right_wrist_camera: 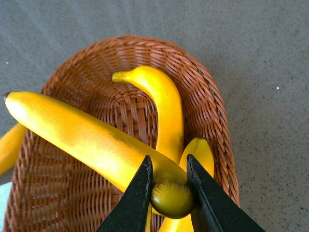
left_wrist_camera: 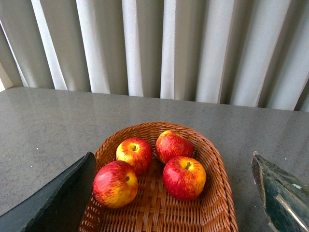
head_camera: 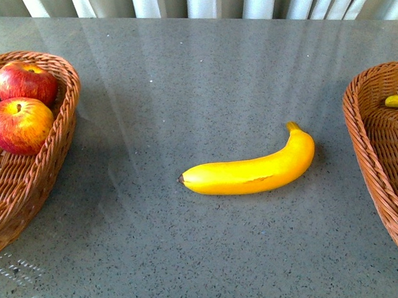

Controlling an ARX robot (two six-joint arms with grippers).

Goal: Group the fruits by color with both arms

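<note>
In the right wrist view, my right gripper [right_wrist_camera: 168,166] is shut on the rounded end of a yellow banana [right_wrist_camera: 82,135]. It holds the banana above a wicker basket [right_wrist_camera: 207,96] in which two more bananas [right_wrist_camera: 164,106] lie. In the left wrist view, my left gripper [left_wrist_camera: 172,159] is open and empty above a wicker basket [left_wrist_camera: 212,159] holding several red-yellow apples [left_wrist_camera: 183,176]. In the front view another banana [head_camera: 253,170] lies on the table's middle. The apples [head_camera: 18,124] sit in the left basket [head_camera: 63,138]. Neither gripper shows in the front view.
The grey speckled table [head_camera: 182,77] runs back to pale vertical blinds [head_camera: 206,2]. The right basket [head_camera: 373,135] stands at the front view's right edge, with a banana tip [head_camera: 396,101] showing inside it. Another banana [right_wrist_camera: 9,145] shows at the right wrist view's edge.
</note>
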